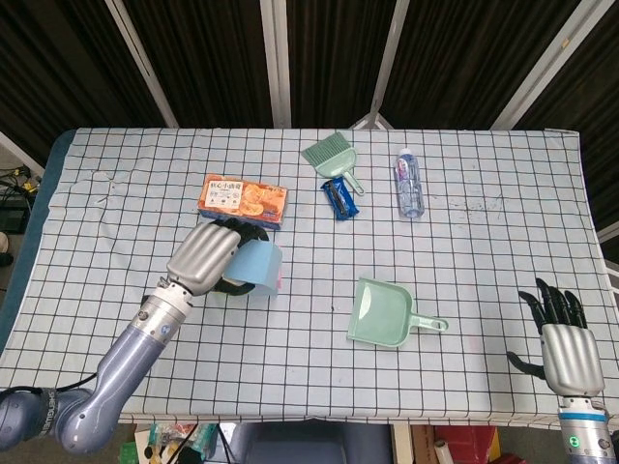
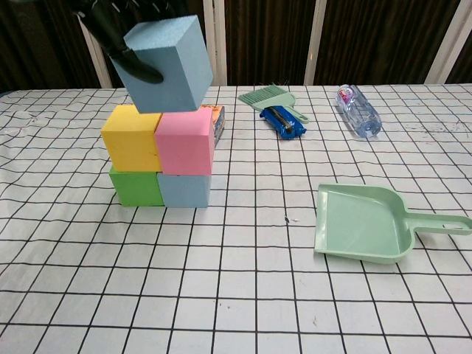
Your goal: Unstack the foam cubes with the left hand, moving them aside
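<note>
My left hand (image 1: 208, 256) grips a light blue foam cube (image 2: 164, 64), tilted and lifted clear above the stack. Only its dark fingers (image 2: 118, 37) show in the chest view, at the top left. In the head view the same blue cube (image 1: 257, 267) hides most of the stack. Below it stand a yellow cube (image 2: 132, 138) and a pink cube (image 2: 184, 143) on top of a green cube (image 2: 138, 186) and another light blue cube (image 2: 184, 190). My right hand (image 1: 569, 344) hovers open at the table's near right corner, holding nothing.
An orange snack box (image 1: 244, 199) lies just behind the stack. A green brush (image 1: 331, 159), a blue packet (image 1: 339, 198) and a water bottle (image 1: 409, 182) lie at the back. A green dustpan (image 1: 384, 313) sits right of centre on the checked cloth.
</note>
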